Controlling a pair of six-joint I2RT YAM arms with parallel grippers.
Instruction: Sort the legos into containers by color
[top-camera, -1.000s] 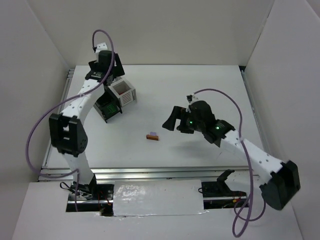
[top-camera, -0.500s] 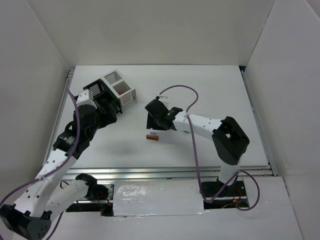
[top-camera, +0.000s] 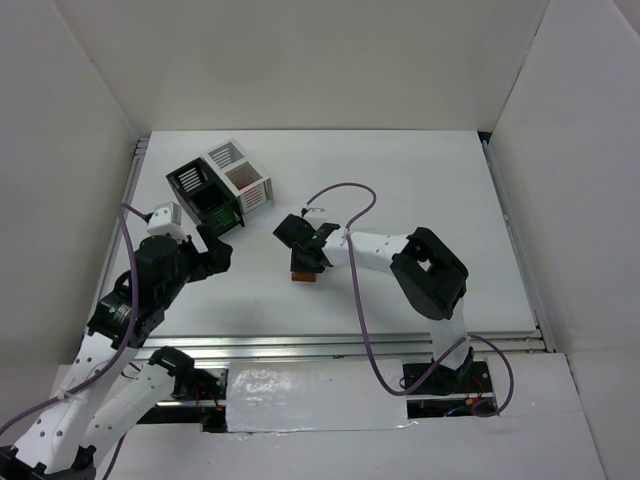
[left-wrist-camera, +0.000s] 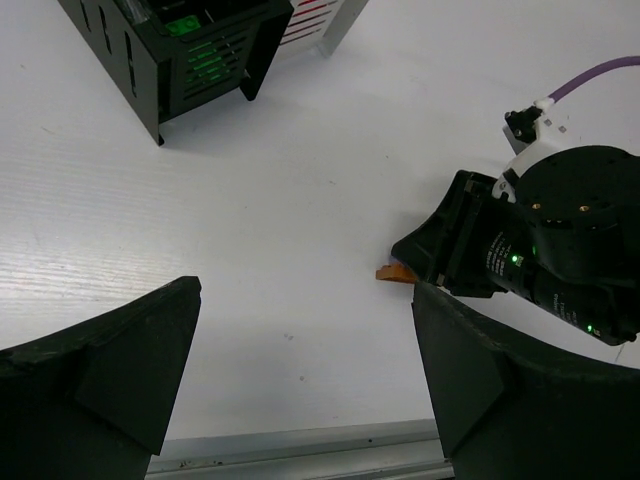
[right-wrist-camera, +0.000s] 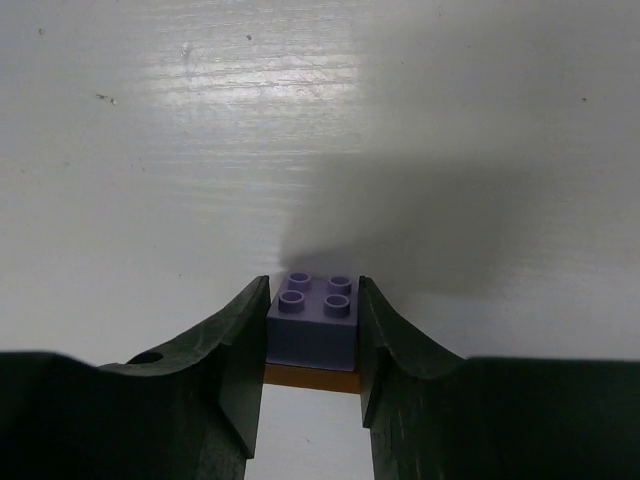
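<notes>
Right claw (right-wrist-camera: 312, 312): pressed shut on the purple brick (right-wrist-camera: 312, 328), which is pinched by its side faces between the two fingertips.
Purple brick: held studs up, stacked on an orange brick (right-wrist-camera: 310, 378).
Orange brick: seen directly beneath the purple brick, just below the right claw's tips; one end is seen poking out beside that claw from the left wrist.
Left claw (left-wrist-camera: 305, 370): spread wide, nothing held, raised over the table (left-wrist-camera: 300, 180).
Black bin (left-wrist-camera: 205, 70): placed ahead and to the left of the left claw, close by; green pieces (left-wrist-camera: 182, 26) are seen inside.
White bin (top-camera: 255, 195): joined to the black bin, well beyond the right claw; red is seen through its slots.
</notes>
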